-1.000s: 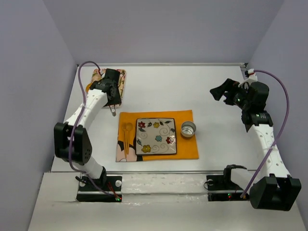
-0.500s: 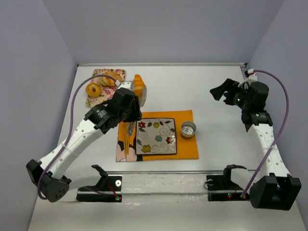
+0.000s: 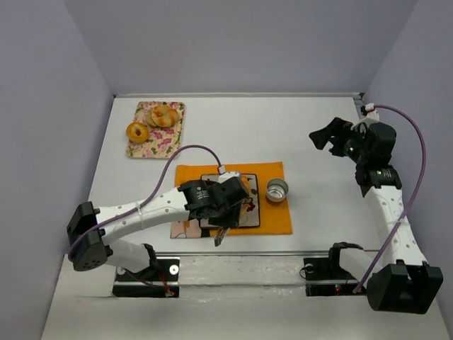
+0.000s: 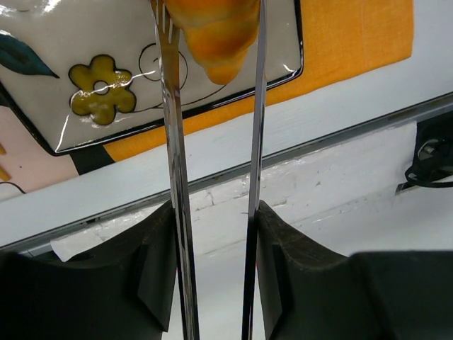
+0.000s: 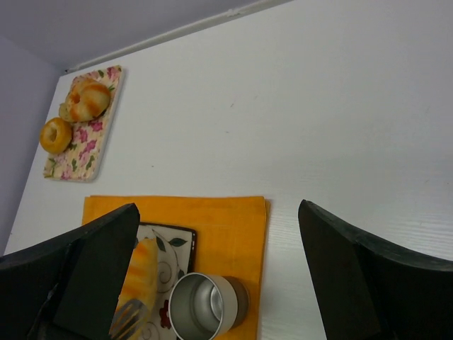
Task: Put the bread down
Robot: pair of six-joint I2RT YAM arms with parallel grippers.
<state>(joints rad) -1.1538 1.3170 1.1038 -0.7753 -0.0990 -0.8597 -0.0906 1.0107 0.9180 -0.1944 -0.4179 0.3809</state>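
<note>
The bread (image 4: 212, 32) is pinched between the tips of a pair of metal tongs (image 4: 173, 177). It sits at the top centre of the left wrist view, over the right end of the flowered square plate (image 4: 85, 42). You cannot tell from these views whether it touches the glaze.

Your left gripper (image 4: 216, 237) is clamped tight on the tongs' two arms, squeezing them around the roll.

In the overhead view all this sits mid-frame. The plate lies on an orange placemat (image 3: 272, 216), with a small metal cup (image 3: 277, 190) just to its right. Your right gripper (image 3: 325, 134) hangs spread wide at the right of the frame, holding nothing. At upper left, a patterned tray (image 3: 163, 144) carries two other buns.

As I read it, the carry is done. What is left for you is to lower, let the tongs spring apart, and leave the roll resting on the plate.
</note>
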